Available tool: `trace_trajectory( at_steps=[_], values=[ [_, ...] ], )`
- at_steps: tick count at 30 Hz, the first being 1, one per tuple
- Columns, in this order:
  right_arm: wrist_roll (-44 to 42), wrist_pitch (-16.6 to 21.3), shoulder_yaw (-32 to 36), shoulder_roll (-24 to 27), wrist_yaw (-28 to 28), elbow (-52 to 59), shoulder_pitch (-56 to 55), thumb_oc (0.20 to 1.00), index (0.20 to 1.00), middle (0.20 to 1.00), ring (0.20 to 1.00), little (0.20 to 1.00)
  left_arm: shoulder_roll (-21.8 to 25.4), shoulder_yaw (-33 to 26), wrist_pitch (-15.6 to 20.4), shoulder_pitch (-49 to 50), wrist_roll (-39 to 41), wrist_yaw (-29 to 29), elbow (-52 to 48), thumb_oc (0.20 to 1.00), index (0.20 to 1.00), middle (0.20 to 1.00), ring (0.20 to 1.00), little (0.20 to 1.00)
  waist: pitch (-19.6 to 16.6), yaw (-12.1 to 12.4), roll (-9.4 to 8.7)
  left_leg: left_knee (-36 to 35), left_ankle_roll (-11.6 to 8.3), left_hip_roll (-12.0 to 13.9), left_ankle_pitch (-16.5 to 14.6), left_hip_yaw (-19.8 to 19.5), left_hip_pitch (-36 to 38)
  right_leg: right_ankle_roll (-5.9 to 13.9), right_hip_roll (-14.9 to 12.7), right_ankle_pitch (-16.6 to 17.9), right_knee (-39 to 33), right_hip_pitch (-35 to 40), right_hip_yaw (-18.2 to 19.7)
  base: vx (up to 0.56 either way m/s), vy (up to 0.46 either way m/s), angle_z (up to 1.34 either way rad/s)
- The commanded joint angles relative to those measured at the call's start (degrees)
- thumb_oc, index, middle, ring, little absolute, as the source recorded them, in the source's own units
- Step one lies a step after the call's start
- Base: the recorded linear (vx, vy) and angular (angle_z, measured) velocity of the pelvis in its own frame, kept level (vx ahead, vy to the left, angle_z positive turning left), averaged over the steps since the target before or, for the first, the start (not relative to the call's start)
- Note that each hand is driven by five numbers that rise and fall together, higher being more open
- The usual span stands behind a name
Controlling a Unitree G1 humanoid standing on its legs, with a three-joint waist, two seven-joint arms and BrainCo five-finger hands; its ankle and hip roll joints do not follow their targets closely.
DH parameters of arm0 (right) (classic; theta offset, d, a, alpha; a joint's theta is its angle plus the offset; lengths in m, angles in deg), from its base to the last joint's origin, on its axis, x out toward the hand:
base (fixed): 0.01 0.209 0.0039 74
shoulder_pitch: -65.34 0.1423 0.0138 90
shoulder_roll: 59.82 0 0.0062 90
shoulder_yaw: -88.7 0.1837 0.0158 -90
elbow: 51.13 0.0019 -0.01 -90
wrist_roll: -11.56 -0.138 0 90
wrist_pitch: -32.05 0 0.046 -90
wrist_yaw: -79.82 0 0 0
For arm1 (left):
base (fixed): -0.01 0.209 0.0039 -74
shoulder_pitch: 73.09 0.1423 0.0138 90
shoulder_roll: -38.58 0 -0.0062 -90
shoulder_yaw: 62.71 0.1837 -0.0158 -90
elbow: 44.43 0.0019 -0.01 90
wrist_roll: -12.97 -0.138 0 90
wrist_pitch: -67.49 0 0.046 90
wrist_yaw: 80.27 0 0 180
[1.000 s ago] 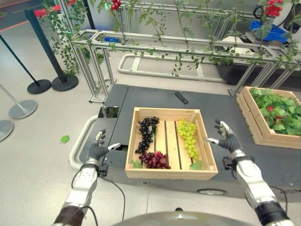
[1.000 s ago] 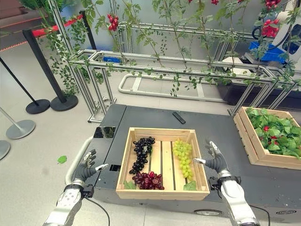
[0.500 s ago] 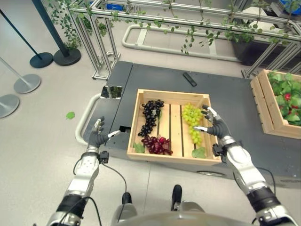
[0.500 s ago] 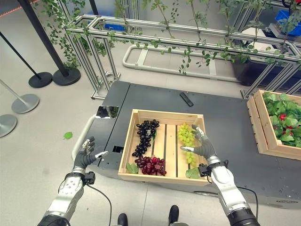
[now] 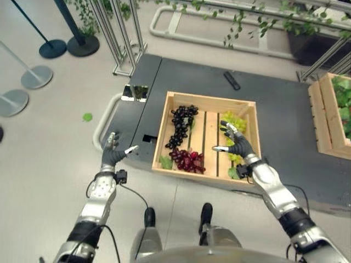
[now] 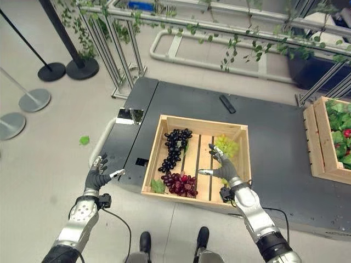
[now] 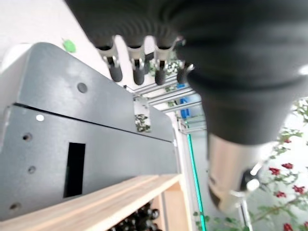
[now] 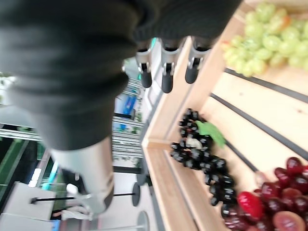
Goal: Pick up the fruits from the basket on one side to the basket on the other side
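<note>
Left eye view: your right hand (image 5: pixel 237 147) hovers with fingers spread and nothing held, over the right-hand part of the wooden crate (image 5: pixel 166 129) and directly above the green grapes (image 5: pixel 236 121). The crate sits on the dark grey platform (image 5: pixel 274 104) and also holds black grapes (image 5: pixel 182 125) along its left half and red grapes (image 5: pixel 188 160) at the near edge. Your left hand (image 5: pixel 112 156) hangs open and empty just off the platform's left edge, apart from the crate, while a second crate of leafy greens (image 5: pixel 333 118) stands well apart at far right.
</note>
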Motion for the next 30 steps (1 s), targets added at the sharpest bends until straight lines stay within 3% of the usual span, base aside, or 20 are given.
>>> trace_trajectory(
  at_steps=[1,13,21,30],
  values=[
    [-5.31,0.42,-1.96,-0.98,-1.34,0.34,6.31,1.000,1.000,1.000,1.000,1.000,2.88,0.66,4.10,-4.19,1.42,-1.58,-3.82,1.000,1.000,1.000,1.000,1.000,1.99,0.78,-2.08,3.55,2.33,-1.07,2.18,-0.51,-6.70,2.96,-2.31,-7.66,10.48,-3.94,0.61,-0.05,0.002,0.08],
    [-7.12,-0.64,-2.47,-0.96,-5.53,-6.91,16.51,1.000,1.000,1.000,1.000,1.000,3.27,1.03,3.67,-5.84,2.34,-3.09,-6.46,1.000,1.000,1.000,1.000,1.000,6.98,2.35,-0.53,10.29,2.26,-1.14,0.81,-0.88,-15.52,2.73,-3.68,-7.90,16.22,-13.17,1.45,-0.05,0.014,0.01],
    [-10.45,-1.76,-0.14,1.73,-9.12,-14.07,25.15,1.000,1.000,1.000,1.000,1.000,4.20,0.15,2.90,-6.75,2.79,-4.47,-7.48,1.000,1.000,1.000,1.000,1.000,10.63,2.68,-0.05,12.66,2.29,-0.99,0.80,-1.01,-20.19,2.45,-4.01,-8.29,19.35,-18.35,1.50,-0.05,-0.002,0.01],
    [-9.03,-1.33,2.72,3.98,-9.94,-13.85,23.86,1.000,1.000,1.000,1.000,1.000,4.12,-0.69,2.55,-7.09,2.08,-4.95,-7.15,1.000,1.000,1.000,1.000,1.000,12.58,2.03,-0.39,12.99,2.59,-1.37,0.71,-1.26,-21.00,2.46,-4.35,-8.19,19.91,-19.26,1.37,0.00,0.000,0.01]
  ],
)
